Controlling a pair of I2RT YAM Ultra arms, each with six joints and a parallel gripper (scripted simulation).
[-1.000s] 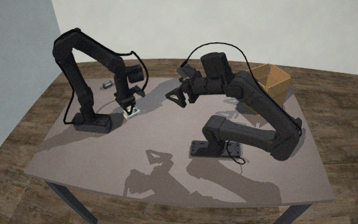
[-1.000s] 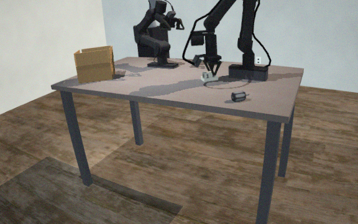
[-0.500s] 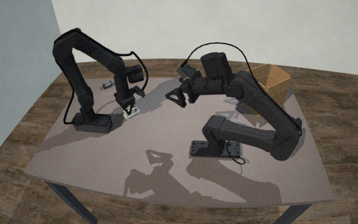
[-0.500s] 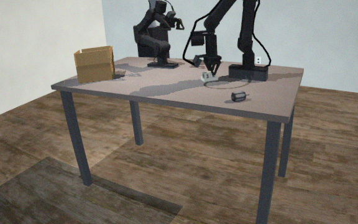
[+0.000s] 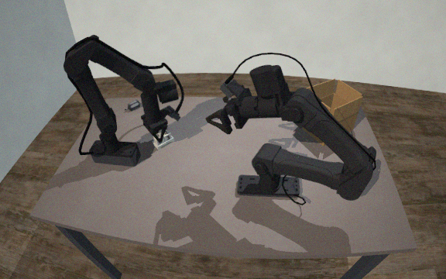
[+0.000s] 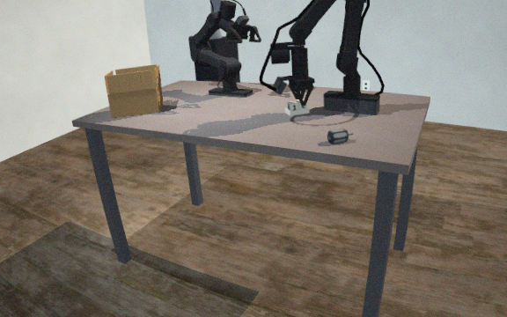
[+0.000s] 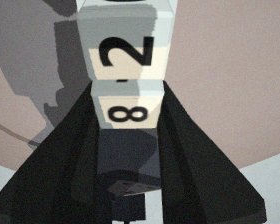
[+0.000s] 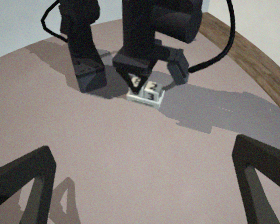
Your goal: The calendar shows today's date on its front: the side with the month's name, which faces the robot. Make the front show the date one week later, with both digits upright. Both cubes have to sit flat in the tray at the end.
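Note:
The white calendar tray [image 5: 163,146] [image 6: 297,113] [image 8: 143,102] stands near the left arm's base. One cube [image 7: 127,112] shows an 8 on top, turned sideways in the left wrist view. My left gripper [image 5: 160,139] [image 6: 304,105] is shut on it, one finger on each side, down at the tray. The other cube [image 6: 294,106] [image 7: 126,52] [image 8: 152,88] sits in the tray beside it, with a 2 on top, a 3 towards the right wrist camera and a 1 towards the exterior camera. The fingers hide the held cube's sides. My right gripper [image 5: 218,125] [image 8: 141,153] is open, empty, above the table.
An open cardboard box [image 5: 341,106] [image 6: 135,93] stands at the table's far side from the tray. A small dark cylindrical object [image 5: 133,105] [image 6: 338,136] lies on the table behind the tray. The right arm's base [image 5: 246,185] stands apart from the tray.

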